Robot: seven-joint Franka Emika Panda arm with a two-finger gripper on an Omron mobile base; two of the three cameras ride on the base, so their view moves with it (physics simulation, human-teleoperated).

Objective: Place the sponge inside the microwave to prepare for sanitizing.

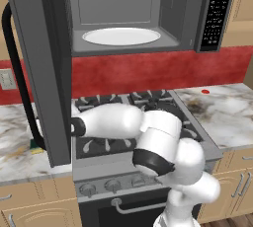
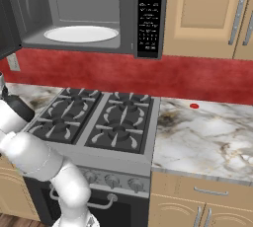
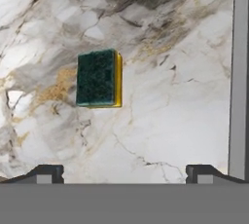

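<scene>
The sponge (image 3: pixel 98 78) lies flat on the marble counter, dark green scrub side up with a yellow edge along its right. My gripper (image 3: pixel 125 174) hangs above it, open, with nothing between its fingertips (image 3: pixel 48 173); the sponge sits ahead and slightly left of centre, apart from them. A sliver of the sponge (image 1: pixel 35 148) peeks out by the lower edge of the door. The microwave (image 1: pixel 217 14) hangs above the stove with its door (image 1: pixel 39 68) swung wide open to the left. Its white turntable plate (image 1: pixel 121 36) is bare. The microwave (image 2: pixel 148 14) and plate (image 2: pixel 81 33) appear top left in the right base view.
The gas stove (image 2: pixel 99 122) with black grates stands under the microwave, between marble counters (image 2: pixel 207 132). The open door hangs in front of my arm (image 1: pixel 113 121), which reaches left behind it. A grey vertical edge (image 3: pixel 238 72) runs along the right of the hand view.
</scene>
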